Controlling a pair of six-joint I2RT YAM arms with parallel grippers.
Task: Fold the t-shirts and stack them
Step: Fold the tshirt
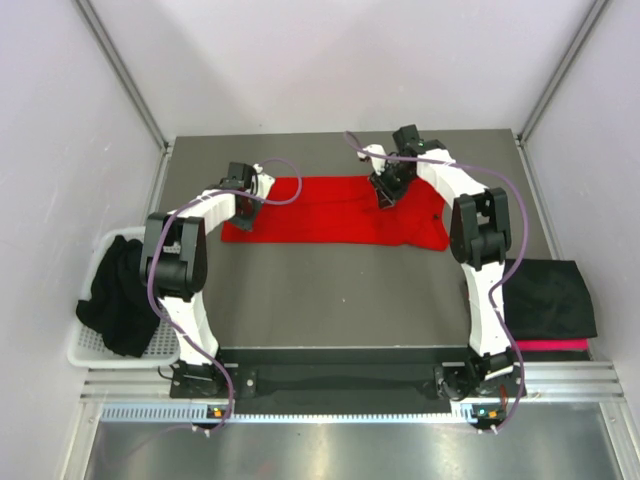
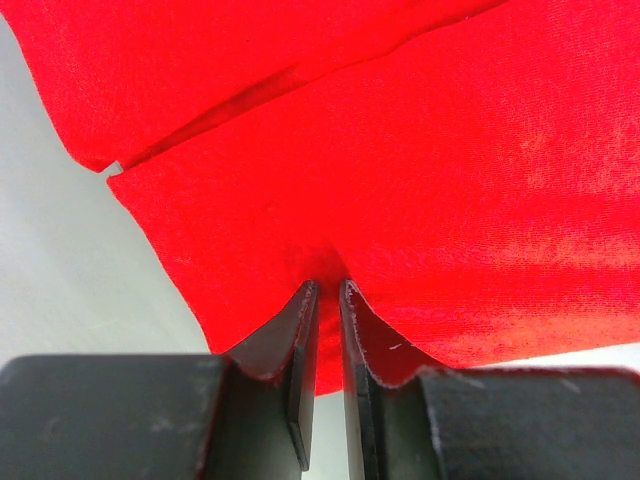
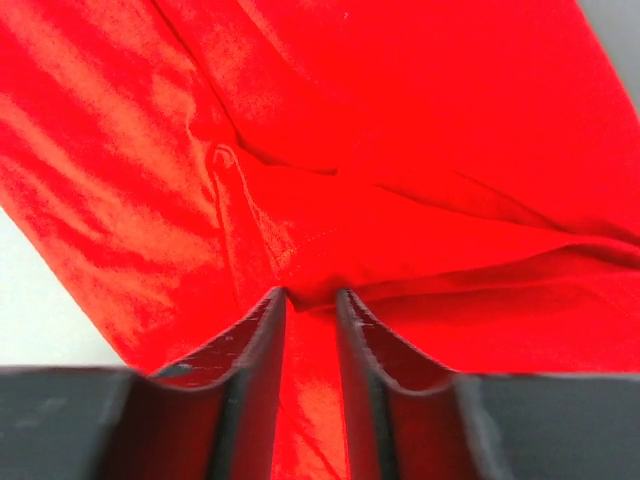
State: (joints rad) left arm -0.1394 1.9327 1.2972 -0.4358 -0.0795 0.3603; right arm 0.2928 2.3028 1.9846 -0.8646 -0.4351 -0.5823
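Note:
A bright red t-shirt [image 1: 330, 210] lies spread across the far part of the grey table. My left gripper [image 1: 248, 205] is at its left edge. In the left wrist view the red t-shirt [image 2: 420, 150] has a thin fold pinched between the nearly closed jaws of the left gripper [image 2: 325, 287]. My right gripper [image 1: 388, 198] is on the shirt's upper right part. The right wrist view shows a bunched ridge of the red t-shirt [image 3: 420, 140] caught between the tips of the right gripper [image 3: 311, 294].
A white mesh basket [image 1: 85, 352] at the left edge holds a crumpled black t-shirt [image 1: 118, 295]. At the right edge a folded black t-shirt [image 1: 548, 295] lies on a pinkish-red one [image 1: 552, 346]. Grey walls enclose the table.

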